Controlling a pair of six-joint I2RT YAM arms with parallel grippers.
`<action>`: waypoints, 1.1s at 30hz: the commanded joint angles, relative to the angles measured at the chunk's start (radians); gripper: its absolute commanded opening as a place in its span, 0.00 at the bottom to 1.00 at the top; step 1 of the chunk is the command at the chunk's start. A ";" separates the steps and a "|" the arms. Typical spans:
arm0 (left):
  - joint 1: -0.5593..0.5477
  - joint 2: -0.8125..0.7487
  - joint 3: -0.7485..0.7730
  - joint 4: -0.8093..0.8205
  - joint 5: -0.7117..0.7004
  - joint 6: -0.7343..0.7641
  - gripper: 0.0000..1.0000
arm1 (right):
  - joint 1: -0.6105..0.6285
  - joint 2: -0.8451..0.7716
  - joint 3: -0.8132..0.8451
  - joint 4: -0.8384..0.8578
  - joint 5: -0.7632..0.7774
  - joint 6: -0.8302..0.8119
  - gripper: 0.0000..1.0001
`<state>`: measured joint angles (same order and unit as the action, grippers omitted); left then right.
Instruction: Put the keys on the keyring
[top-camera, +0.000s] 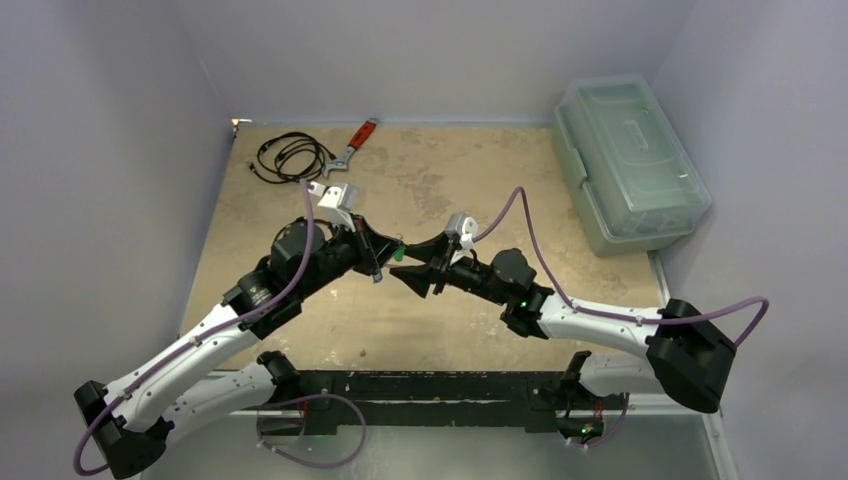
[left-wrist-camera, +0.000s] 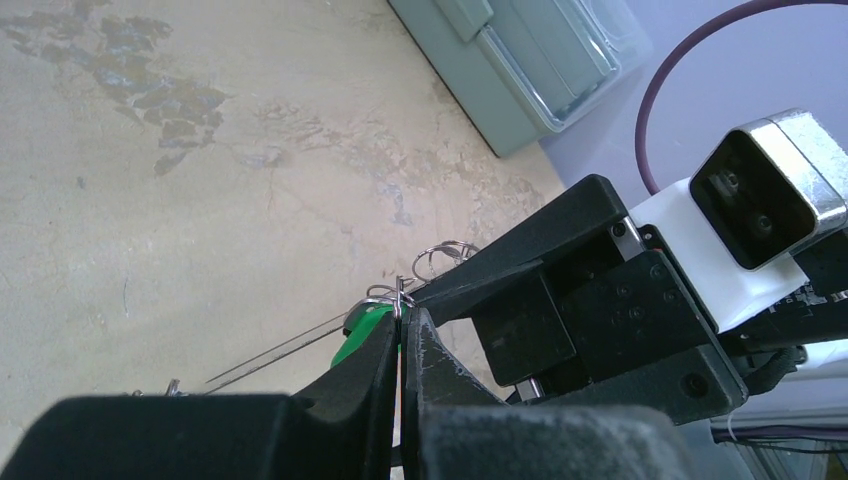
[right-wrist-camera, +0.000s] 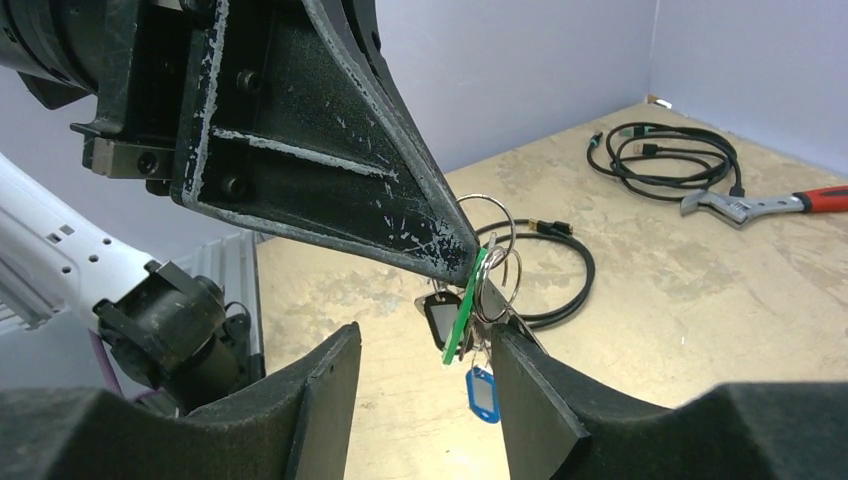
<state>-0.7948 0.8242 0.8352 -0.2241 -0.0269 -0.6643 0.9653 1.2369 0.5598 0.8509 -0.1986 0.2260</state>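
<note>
My left gripper (top-camera: 383, 262) is shut, its jaws clamped on a thin metal ring (left-wrist-camera: 398, 297) of the keyring bunch held above the table. A thin grey wire loop (left-wrist-camera: 270, 352) runs leftward from the jaws. In the right wrist view its fingertips (right-wrist-camera: 440, 250) carry the rings (right-wrist-camera: 492, 235). A green tag (right-wrist-camera: 465, 305), a dark tag with white (right-wrist-camera: 440, 320) and a blue tag (right-wrist-camera: 482, 393) hang below them. My right gripper (right-wrist-camera: 425, 400) is open around the hanging tags, which sit close to its right finger. The green tag also shows in the top view (top-camera: 398, 255).
A clear plastic box (top-camera: 628, 165) stands at the back right. Coiled black cables (top-camera: 290, 155) and a red-handled wrench (top-camera: 352, 148) lie at the back left. Another black cable loop (right-wrist-camera: 575, 280) lies on the table under the grippers. Walls enclose the table.
</note>
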 joint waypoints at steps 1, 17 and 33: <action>-0.003 -0.025 -0.005 0.090 -0.007 -0.031 0.00 | -0.005 -0.001 0.047 0.010 0.029 0.010 0.55; -0.002 -0.044 -0.033 0.124 -0.003 -0.100 0.00 | -0.005 -0.001 0.040 0.042 0.087 -0.004 0.40; -0.004 -0.065 -0.062 0.137 -0.014 -0.146 0.00 | -0.005 0.037 0.070 0.074 0.109 0.003 0.19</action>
<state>-0.7948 0.7815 0.7799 -0.1623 -0.0341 -0.7788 0.9634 1.2709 0.5816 0.8661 -0.1181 0.2279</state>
